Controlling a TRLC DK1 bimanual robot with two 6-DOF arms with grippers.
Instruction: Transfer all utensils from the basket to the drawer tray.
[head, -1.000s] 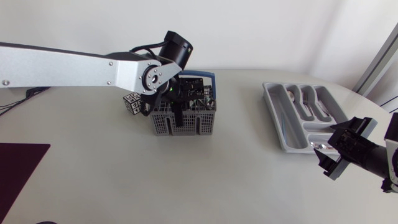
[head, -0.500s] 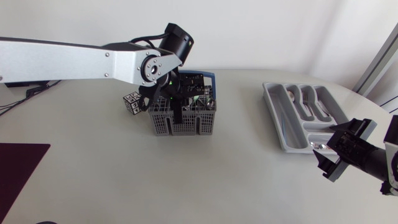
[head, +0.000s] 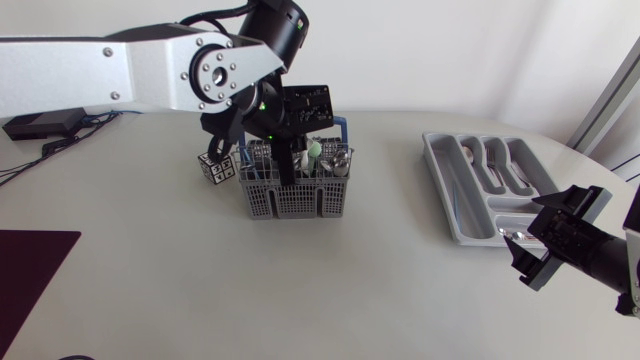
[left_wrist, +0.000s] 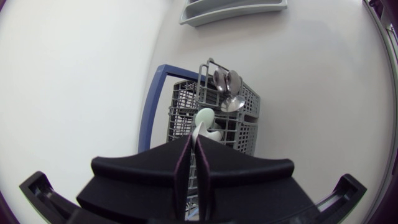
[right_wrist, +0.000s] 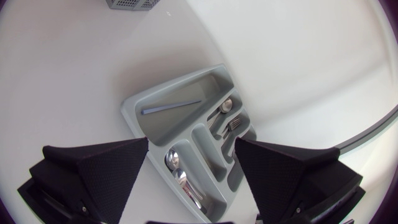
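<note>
Noted a grey slotted plastic basket (head: 295, 200) with a bright blue handle, silver metal spoons (left_wrist: 229, 87) and a pale mint-green plastic utensil (left_wrist: 204, 118). Saw matte black on the left gripper (left_wrist: 193, 142) and the right gripper (right_wrist: 191, 142) — silver-grey links and black joints on the left arm (head: 120, 75). Found the moulded plastic drawer tray (head: 452, 200) light grey, with a thin lavender-blue stick (right_wrist: 171, 107). Marked a small cube (head: 214, 166) — black-and-white checkered — and a dark maroon mat (head: 30, 265) against the off-white table (head: 330, 300).

The matte black left gripper (left_wrist: 193, 142) hangs over the grey slotted plastic basket (left_wrist: 242, 134) with a blue handle. Its two fingers are pinched on the thin stem of a pale mint-green plastic utensil (left_wrist: 205, 118), whose rounded head sits just ahead of the fingertips, over the basket's middle. Shiny metal spoons (left_wrist: 227, 84) stand in the basket's far compartment. A grey plastic drawer tray (left_wrist: 230, 9) lies well beyond the basket.
</note>
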